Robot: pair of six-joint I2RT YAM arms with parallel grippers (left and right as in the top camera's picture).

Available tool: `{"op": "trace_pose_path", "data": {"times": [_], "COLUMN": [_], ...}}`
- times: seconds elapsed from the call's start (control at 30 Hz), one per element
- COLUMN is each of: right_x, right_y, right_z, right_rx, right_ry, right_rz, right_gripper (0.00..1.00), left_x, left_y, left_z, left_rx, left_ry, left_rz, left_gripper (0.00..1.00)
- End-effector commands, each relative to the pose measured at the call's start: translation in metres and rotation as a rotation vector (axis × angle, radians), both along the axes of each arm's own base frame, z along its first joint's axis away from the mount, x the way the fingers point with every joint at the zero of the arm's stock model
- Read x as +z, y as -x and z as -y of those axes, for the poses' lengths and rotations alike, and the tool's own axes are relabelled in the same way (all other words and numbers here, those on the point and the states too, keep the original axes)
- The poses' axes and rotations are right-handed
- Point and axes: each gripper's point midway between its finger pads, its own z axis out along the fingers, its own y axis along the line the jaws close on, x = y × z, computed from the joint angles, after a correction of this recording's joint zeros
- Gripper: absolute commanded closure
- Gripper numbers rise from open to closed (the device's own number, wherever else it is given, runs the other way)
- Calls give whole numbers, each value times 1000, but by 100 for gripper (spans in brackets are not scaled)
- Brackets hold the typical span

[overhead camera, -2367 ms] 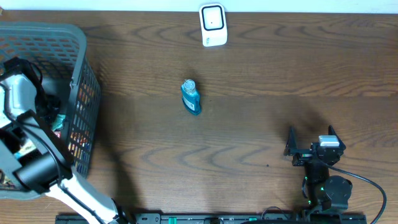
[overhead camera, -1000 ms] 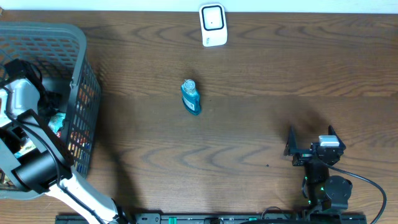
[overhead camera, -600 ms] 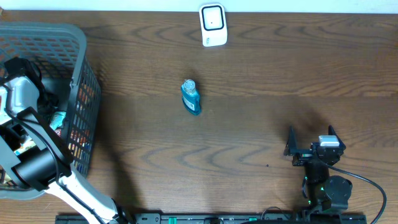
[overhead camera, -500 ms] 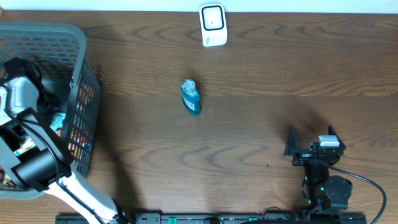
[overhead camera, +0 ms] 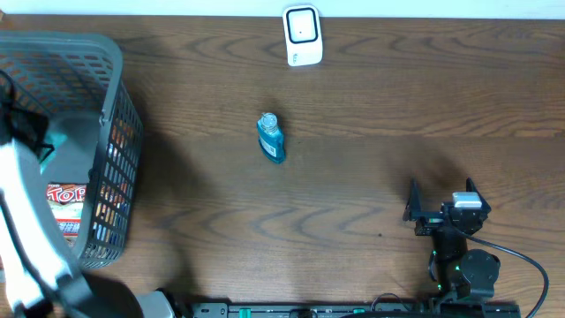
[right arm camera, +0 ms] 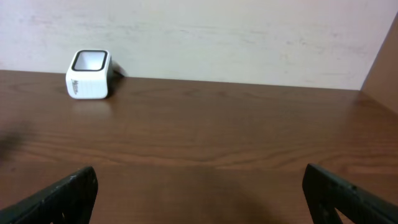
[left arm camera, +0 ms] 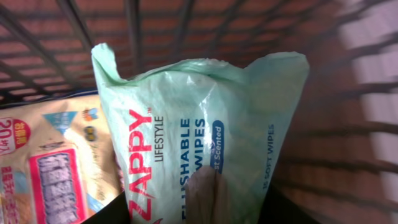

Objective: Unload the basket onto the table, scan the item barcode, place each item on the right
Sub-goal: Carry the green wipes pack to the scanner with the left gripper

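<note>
Left arm (overhead camera: pixel 22 212) higher; wrist-view ZAPPY wipes (left arm camera: pixel 205 124).

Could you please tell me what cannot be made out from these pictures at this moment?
Barcode on the wipes pack: no view shows it; only the printed front faces the left wrist camera.
Left arm: blurred in the overhead view.
Blue bottle: label too small in the overhead view.
Snack pack: cut off by the left wrist picture's edge and partly covered by the wipes pack.
</note>
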Motion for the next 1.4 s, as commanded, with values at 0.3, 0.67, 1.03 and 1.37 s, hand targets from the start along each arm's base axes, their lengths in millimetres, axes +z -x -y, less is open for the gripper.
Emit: {"op": "trace_pose_path", "data": {"times": [0.3, 0.67, 1.03, 1.37], "right_x": [-1, -1, -1, -1], "right_y": [0, 0, 0, 0], "right_z": [-2, -2, -2, -2], "right_rx": [4, 4, 4, 4], "right_ry": [-9, -10, -9, -9], "right_rz": [-3, -2, -3, -2], "right_gripper": [1, 1, 1, 1], "left_x": [141, 121, 18, -50], "left_y": [-25, -54, -58, -47], "left_z": [185, 398, 510, 556], "left_rx": [-539, -1042, -1232, -1362], "left_ry": [192, 236, 248, 207], "left_rz": [573, 511, 247, 83], "left_gripper": [53, 53, 53, 53]}}
